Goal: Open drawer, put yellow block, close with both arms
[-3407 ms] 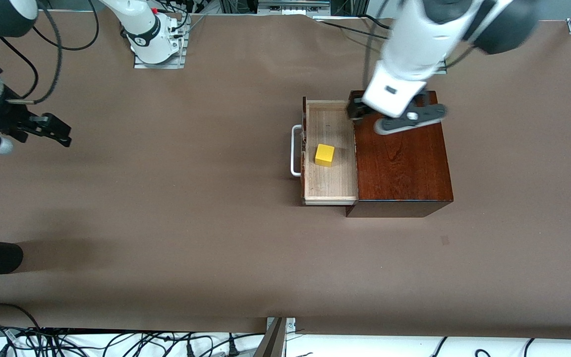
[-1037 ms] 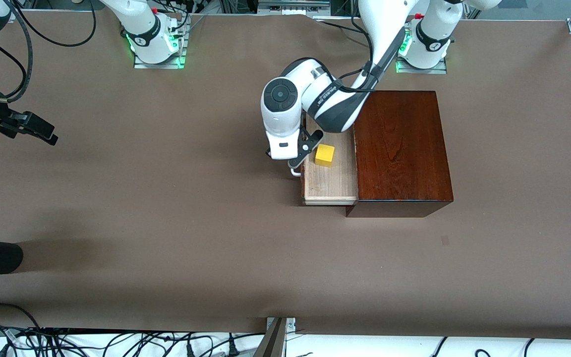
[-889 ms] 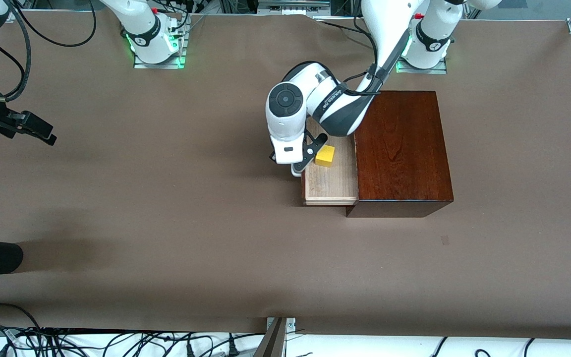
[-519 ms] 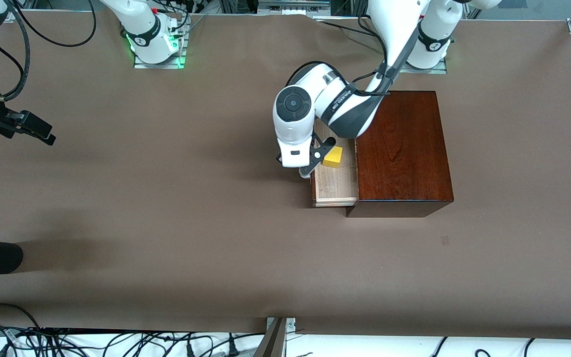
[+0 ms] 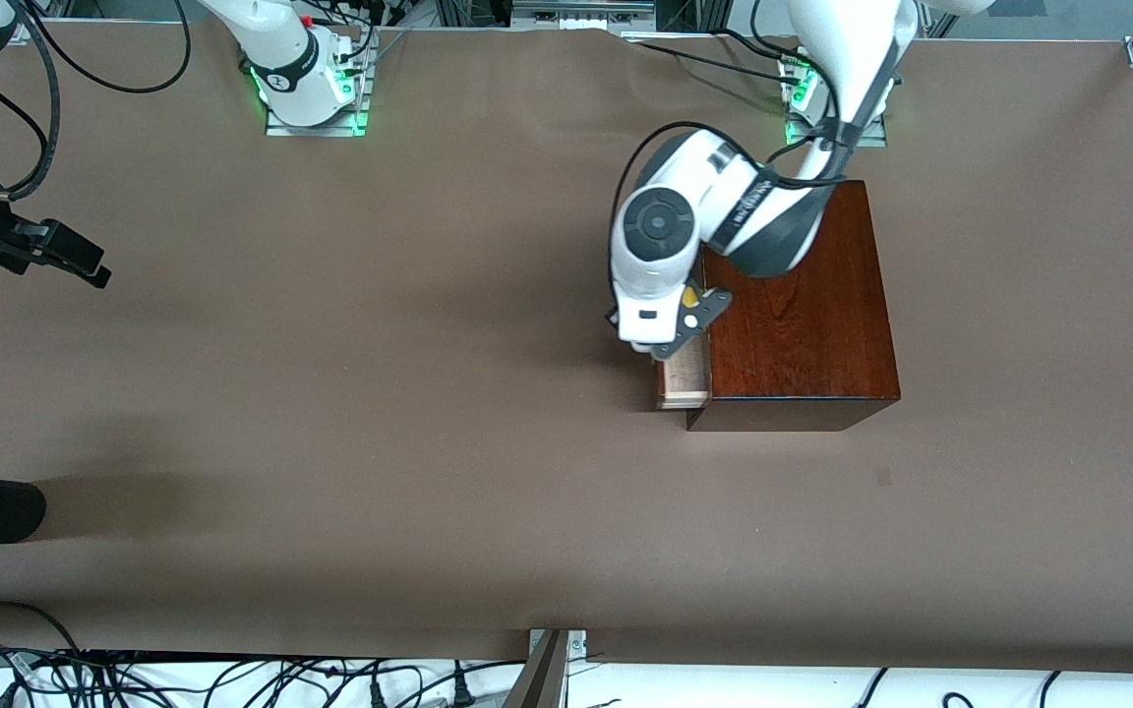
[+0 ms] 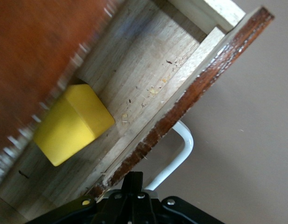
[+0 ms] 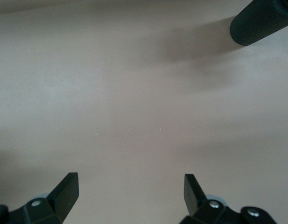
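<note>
brown surface (image 5: 380,413): drawer (image 5: 682,379) half open, yellow block (image 6: 73,124) inside; left gripper (image 6: 133,184), fingers pinched together, at its handle (image 6: 179,156). right gripper (image 7: 129,186) waits, fingers wide.

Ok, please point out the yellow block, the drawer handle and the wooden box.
yellow block (image 6: 71,126), left wrist view, its top face.
drawer handle (image 6: 181,154), left wrist view, the bend.
wooden box (image 5: 803,334), front view, its top.

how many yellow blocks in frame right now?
1. The yellow block sits in the half open drawer, partly under the wooden box top. More could be hidden deeper inside the box.
</note>
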You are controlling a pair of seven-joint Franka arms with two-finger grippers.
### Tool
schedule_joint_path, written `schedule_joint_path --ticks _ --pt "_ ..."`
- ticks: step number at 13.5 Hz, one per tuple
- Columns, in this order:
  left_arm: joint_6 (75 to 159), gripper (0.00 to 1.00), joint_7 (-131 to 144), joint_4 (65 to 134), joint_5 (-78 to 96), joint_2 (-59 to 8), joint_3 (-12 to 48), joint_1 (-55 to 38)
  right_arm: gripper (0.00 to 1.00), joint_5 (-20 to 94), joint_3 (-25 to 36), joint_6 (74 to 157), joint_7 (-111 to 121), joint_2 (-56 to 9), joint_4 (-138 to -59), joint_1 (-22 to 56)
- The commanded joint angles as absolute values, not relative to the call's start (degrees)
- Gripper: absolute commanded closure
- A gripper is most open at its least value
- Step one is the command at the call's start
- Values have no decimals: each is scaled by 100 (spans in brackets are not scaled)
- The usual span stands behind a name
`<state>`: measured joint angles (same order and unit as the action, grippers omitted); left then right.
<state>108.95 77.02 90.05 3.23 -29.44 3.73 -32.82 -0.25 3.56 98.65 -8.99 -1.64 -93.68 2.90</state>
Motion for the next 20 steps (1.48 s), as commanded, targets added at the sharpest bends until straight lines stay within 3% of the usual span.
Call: schedule_joint_path --ticks 1,10,15,16,17,18,19,20 --pt "10907 100 7366 9588 229 -2532 378 -3085 0 62 334 9817 -879 -141 -9325 255" --pt "10705 100 6758 9861 70 -2162 378 -2707 0 62 325 9809 -879 -141 -9316 255" --pt "10714 100 6962 9607 420 -1847 799 -2707 0 62 308 9809 -879 -141 -9316 255" --pt "10714 87 6883 9606 596 -1698 817 -2707 0 62 308 9809 -862 -132 -9316 255" --pt "10705 64 6777 9606 685 -1557 826 -2707 0 62 316 9809 -861 -132 -9308 255" --pt "10696 53 6533 9633 703 -1382 826 -2664 0 62 316 9809 -861 -132 -9308 255" --pt "10670 5 6130 9668 703 -1223 826 -2515 0 62 316 9809 -861 -132 -9308 255" --pt "10574 0 5717 9677 729 -1082 817 -2409 0 62 316 9809 -861 -132 -9308 255"
